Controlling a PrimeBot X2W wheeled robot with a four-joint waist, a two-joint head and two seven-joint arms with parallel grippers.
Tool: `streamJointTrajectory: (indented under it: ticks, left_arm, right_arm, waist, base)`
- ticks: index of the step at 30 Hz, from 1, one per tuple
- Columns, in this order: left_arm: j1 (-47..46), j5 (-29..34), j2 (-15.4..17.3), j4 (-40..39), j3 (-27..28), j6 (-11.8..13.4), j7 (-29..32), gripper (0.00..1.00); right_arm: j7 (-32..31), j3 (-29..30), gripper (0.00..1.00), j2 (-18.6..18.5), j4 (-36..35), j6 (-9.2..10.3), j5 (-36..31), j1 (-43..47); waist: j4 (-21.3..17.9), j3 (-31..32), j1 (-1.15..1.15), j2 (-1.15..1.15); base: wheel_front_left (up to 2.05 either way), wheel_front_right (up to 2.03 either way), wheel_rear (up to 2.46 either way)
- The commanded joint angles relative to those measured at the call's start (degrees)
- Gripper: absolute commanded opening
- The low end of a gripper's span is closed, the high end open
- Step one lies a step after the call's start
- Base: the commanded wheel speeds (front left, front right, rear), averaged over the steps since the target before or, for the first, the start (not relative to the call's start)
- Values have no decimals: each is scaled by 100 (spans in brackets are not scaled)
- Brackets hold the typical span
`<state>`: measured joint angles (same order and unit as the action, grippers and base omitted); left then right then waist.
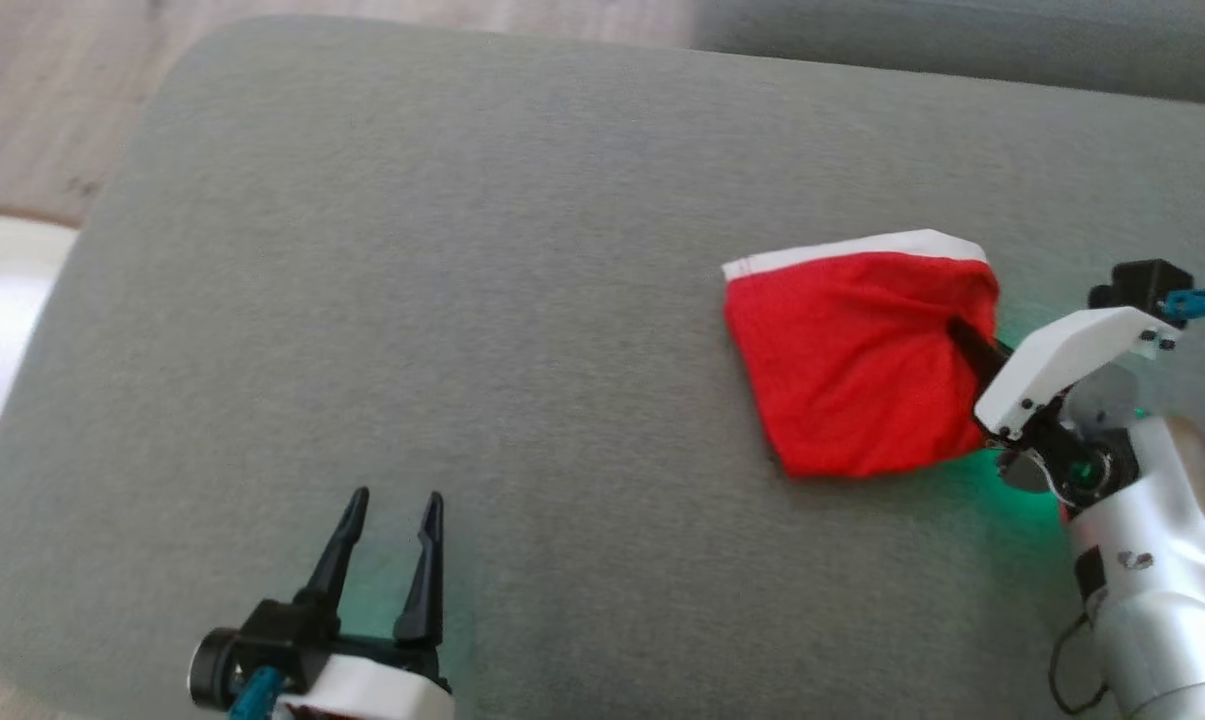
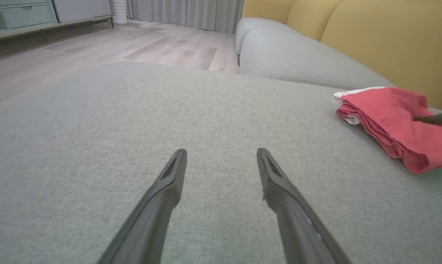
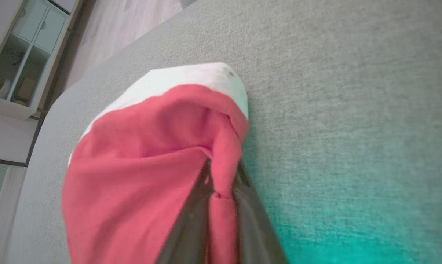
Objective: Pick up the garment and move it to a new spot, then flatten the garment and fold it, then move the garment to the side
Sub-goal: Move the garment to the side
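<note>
The garment [image 1: 852,365] is red with a white band, lying folded on the grey cushion [image 1: 462,300] toward the right. My right gripper [image 1: 962,335] reaches in from the right and is shut on the garment's right edge. In the right wrist view a pinched ridge of red cloth [image 3: 221,176] runs between the two dark fingers [image 3: 191,216]. The left wrist view shows the garment [image 2: 389,124] at the far right. My left gripper [image 1: 394,500] stands open low on the left, nothing between its fingers [image 2: 169,183], well apart from the garment.
The grey cushion's rounded edge runs along the left and far side, with wooden floor [image 1: 52,90] beyond. A second grey cushion [image 2: 290,58] and a yellow backrest [image 2: 389,40] lie behind. A cabinet [image 3: 26,58] stands across the floor.
</note>
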<state>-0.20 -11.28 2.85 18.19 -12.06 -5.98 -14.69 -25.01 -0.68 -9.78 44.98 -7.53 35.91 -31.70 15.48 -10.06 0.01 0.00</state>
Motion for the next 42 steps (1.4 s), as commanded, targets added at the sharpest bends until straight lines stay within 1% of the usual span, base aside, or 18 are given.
streamJointTrajectory:
  ticks: [1, 5, 8, 11, 13, 16, 17, 19, 21, 24, 25, 26, 27, 29, 32, 36, 38, 42]
  left_arm:
    - [-266, -14, 3, -199, 233, 11, -30, 100]
    - [-372, 54, 3, -247, 316, -14, -30, 100]
    - [-538, 142, 4, -270, 302, -48, -30, 100]
    - [-781, 211, 4, -292, 214, -84, -30, 100]
    - [-946, 242, 4, -292, 120, -105, -30, 100]
    - [-1112, 271, 4, -269, -8, -124, -30, 100]
    - [-1112, 271, 4, -269, -8, -124, -30, 100]
    - [-1160, 279, 10, -253, -59, -131, -30, 100]
    - [-1174, 276, 26, -230, -101, -137, -30, 100]
    - [-1137, 250, 54, -196, -112, -142, -30, 100]
    - [-1119, 239, 59, -191, -101, -142, -30, 100]
    - [-1098, 229, 62, -188, -87, -143, -30, 100]
    - [-1075, 219, 62, -192, -66, -144, -30, 100]
    - [-1035, 200, 60, -206, -24, -145, -30, 100]
    - [-954, 168, 48, -221, 16, -146, -31, 100]
    - [-795, 63, 26, -251, 82, -138, -31, 100]
    - [-691, 2, 17, -262, 137, -100, -31, 100]
    - [-445, -109, 8, -293, 264, 13, -31, 100]
  right_arm:
    - [72, -178, 0, -64, -216, 4, 42, -180]
    - [147, -313, 0, -408, -440, 4, -34, -355]
    - [155, -257, 0, -737, -622, 4, -95, -572]
    - [122, -56, 0, -1132, -750, 4, -171, -798]
    - [100, 94, 0, -1392, -774, 4, -301, -928]
    - [68, 394, 0, -1672, -694, 4, -512, -1132]
    - [68, 394, 0, -1672, -694, 4, -512, -1132]
    - [41, 585, 0, -1846, -569, 4, -706, -1248]
    - [40, 731, 0, -2036, -409, 4, -972, -1315]
    - [40, 910, 0, -2176, -160, 4, -1410, -1349]
    - [74, 970, 10, -2239, -89, 4, -1580, -1341]
    - [142, 996, 46, -2305, -40, 4, -1794, -1316]
    - [215, 990, 100, -2372, -9, 4, -2034, -1279]
    - [423, 969, 100, -2448, 3, 4, -2505, -1200]
    - [928, 1066, 100, -2410, -119, 4, -3075, -1093]
    - [1490, 1158, 100, -2059, -485, 4, -3454, -834]
    - [1690, 1102, 100, -1822, -766, 4, -3503, -605]
    - [2078, 857, 100, -1406, -1497, 4, -3400, 39]
  waist:
    - [-417, -77, -1, 0]
    - [-1038, -194, -1, 0]
    - [-1465, -356, -1, 0]
    - [-1715, -579, -1, 0]
    - [-1794, -719, -1, 0]
    - [-1834, -883, -1, 0]
    - [-1834, -883, -1, 0]
    - [-1819, -942, -1, 0]
    - [-1775, -975, -1, 0]
    - [-1708, -954, -1, 0]
    - [-1684, -929, -1, 0]
    - [-1659, -897, -1, 0]
    - [-1640, -872, -1, 0]
    - [-1603, -804, -1, 0]
    - [-1552, -659, -1, 0]
    - [-1491, -369, -1, 0]
    - [-1471, -191, -1, 0]
    - [-1419, 172, -1, 0]
  base:
    - [0, 0, 0]
    - [0, 0, 0]
    - [0, 0, 0]
    - [0, 0, 0]
    - [0, 0, 0]
    - [0, 0, 0]
    - [0, 0, 0]
    - [0, 0, 0]
    - [0, 0, 0]
    - [0, 0, 0]
    - [0, 0, 0]
    - [0, 0, 0]
    - [0, 0, 0]
    - [0, 0, 0]
    - [0, 0, 0]
    - [0, 0, 0]
    - [0, 0, 0]
    - [0, 0, 0]
